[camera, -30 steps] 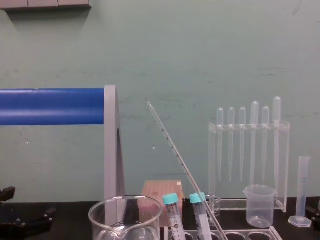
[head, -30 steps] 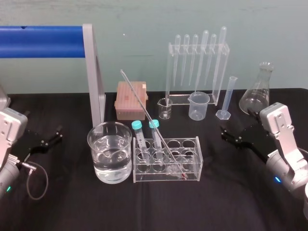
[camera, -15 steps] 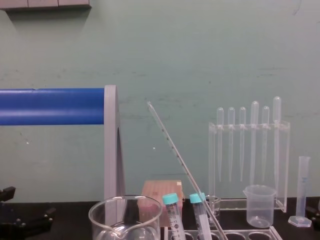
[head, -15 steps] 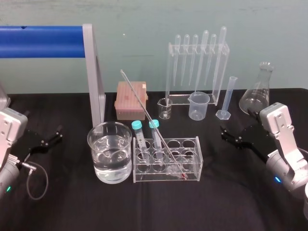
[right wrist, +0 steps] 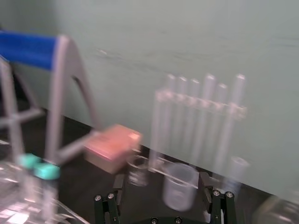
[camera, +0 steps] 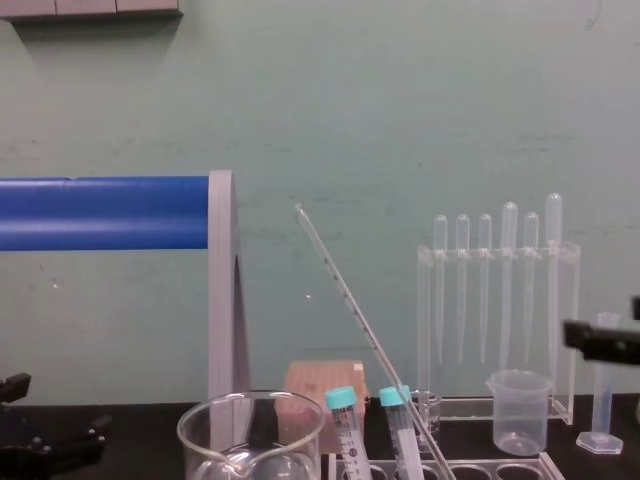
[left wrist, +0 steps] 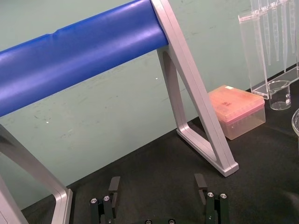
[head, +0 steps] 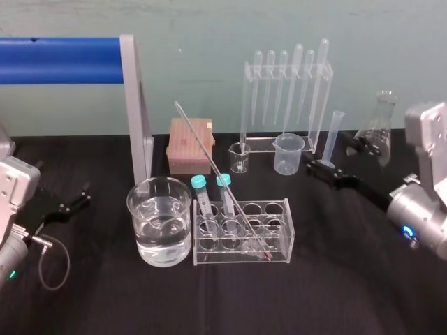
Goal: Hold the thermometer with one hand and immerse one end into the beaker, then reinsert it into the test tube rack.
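Our right gripper (head: 334,162) has lifted off the surface (head: 209,300) and swung forward since a second ago, and now hangs by the graduated cylinder (head: 332,138). Far left, our left gripper (head: 64,206) lies parked on the black surface, fingers apart. The water-filled beaker (head: 137,209) stands just left of the test tube rack (head: 276,241); whether they touch, we cannot tell. The thermometer (head: 220,178) leans in the rack, top tilted back-left, red tip at the base. The chest view cuts off its lower end. The blurred right wrist view shows the right gripper's fingers spread and empty.
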